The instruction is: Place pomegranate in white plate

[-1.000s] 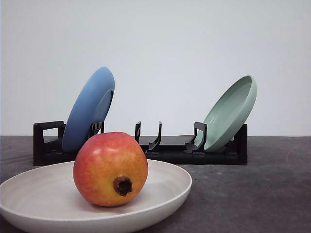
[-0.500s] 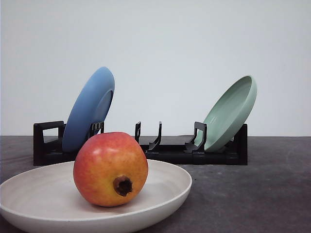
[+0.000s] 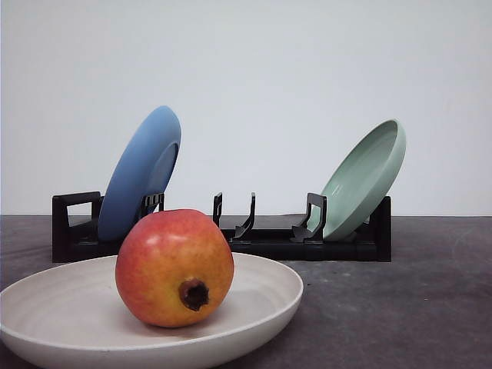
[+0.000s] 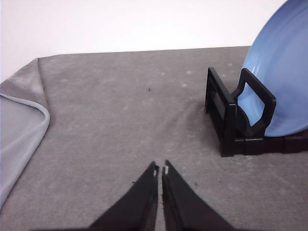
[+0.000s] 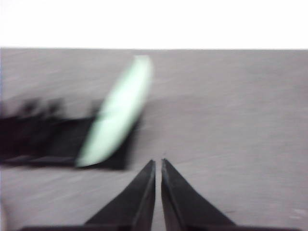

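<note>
The pomegranate (image 3: 174, 267), red shading to yellow with a dark calyx nub facing the camera, rests inside the white plate (image 3: 261, 290) at the near left of the front view. In the left wrist view my left gripper (image 4: 160, 169) is shut with nothing in it, over bare grey cloth beside the rack's end. Shown in a blurred right wrist view, my right gripper (image 5: 158, 163) is shut and empty, above the table near the green plate.
A black dish rack (image 3: 269, 234) stands behind the white plate, holding a tilted blue plate (image 3: 140, 173) at its left and a pale green plate (image 3: 364, 179) at its right. The grey cloth's folded edge (image 4: 29, 125) lies beside my left gripper.
None in the front view; the pomegranate and plates have stayed put.
</note>
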